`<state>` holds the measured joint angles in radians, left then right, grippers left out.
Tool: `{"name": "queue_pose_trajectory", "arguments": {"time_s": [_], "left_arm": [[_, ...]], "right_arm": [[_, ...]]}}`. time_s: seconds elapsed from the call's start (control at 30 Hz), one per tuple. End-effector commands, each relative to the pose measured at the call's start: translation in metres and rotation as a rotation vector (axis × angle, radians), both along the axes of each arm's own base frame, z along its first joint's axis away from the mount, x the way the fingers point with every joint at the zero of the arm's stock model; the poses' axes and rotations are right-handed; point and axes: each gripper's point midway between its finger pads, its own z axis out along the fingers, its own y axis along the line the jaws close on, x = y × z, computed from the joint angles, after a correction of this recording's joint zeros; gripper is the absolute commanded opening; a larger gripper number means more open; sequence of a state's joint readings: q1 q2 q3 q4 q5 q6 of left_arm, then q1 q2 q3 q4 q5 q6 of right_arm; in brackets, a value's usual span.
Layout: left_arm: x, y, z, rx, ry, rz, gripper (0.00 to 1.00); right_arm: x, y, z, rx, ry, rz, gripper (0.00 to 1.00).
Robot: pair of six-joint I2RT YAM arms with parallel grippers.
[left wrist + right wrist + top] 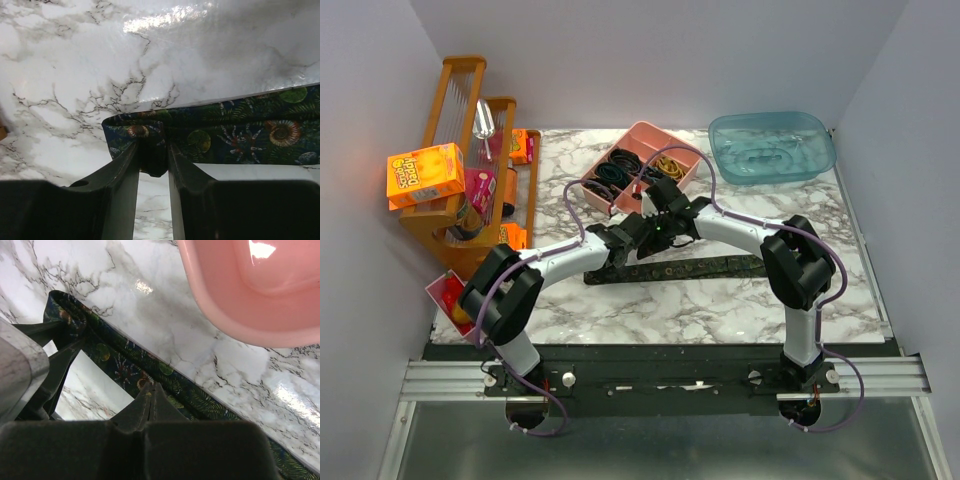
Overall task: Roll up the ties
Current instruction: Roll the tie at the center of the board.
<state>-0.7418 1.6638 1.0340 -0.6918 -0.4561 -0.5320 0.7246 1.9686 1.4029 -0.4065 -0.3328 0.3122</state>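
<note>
left claw [153, 150]: narrow gap, folded end of the tie [240, 132] between the jaws; whether it is pinched, cannot tell.
right claw [152, 386]: closed tight, tip over the tie.
tie: flat across frame centre, on marble table [720, 310].
pink tray [645, 165]: upper centre.

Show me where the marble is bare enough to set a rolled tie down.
Free: the near strip between the tie and the front table edge; the patch between the wooden rack and the pink tray. Crowded: the centre, where the left gripper and right gripper meet at the tie beside the tray.
</note>
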Motion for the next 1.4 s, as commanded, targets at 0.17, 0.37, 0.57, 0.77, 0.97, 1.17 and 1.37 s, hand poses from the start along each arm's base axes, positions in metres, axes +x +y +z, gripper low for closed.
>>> {"name": "queue_pose_trajectory", "arguments": {"time_s": [0.17,0.37,0.57,0.77,0.97,1.17,1.37], "left_arm": [[0.000,-0.027,-0.005,-0.166,-0.017,0.024,0.38],[-0.006,-0.033,-0.011,-0.219,0.002,0.016,0.41],[0.000,-0.033,0.010,-0.264,-0.057,0.014,0.63],[0.004,-0.036,0.031,-0.451,-0.086,0.018,0.63],[0.007,-0.022,0.045,-0.650,-0.109,0.061,0.64],[0.010,0.010,0.049,-0.775,-0.143,0.148,0.77],[0.003,0.024,0.048,-0.937,-0.145,0.200,0.85]], "right_arm": [[-0.001,-0.006,-0.007,-0.022,-0.002,0.006,0.01],[-0.003,-0.004,-0.011,-0.016,0.015,0.017,0.01],[-0.005,0.001,-0.004,0.018,0.021,0.030,0.01],[-0.008,0.011,0.010,0.062,0.008,0.052,0.01],[-0.013,0.028,0.026,0.115,0.001,0.091,0.01],[-0.019,0.051,0.030,0.152,0.015,0.134,0.01],[-0.028,0.073,0.019,0.159,0.045,0.171,0.01]]}}
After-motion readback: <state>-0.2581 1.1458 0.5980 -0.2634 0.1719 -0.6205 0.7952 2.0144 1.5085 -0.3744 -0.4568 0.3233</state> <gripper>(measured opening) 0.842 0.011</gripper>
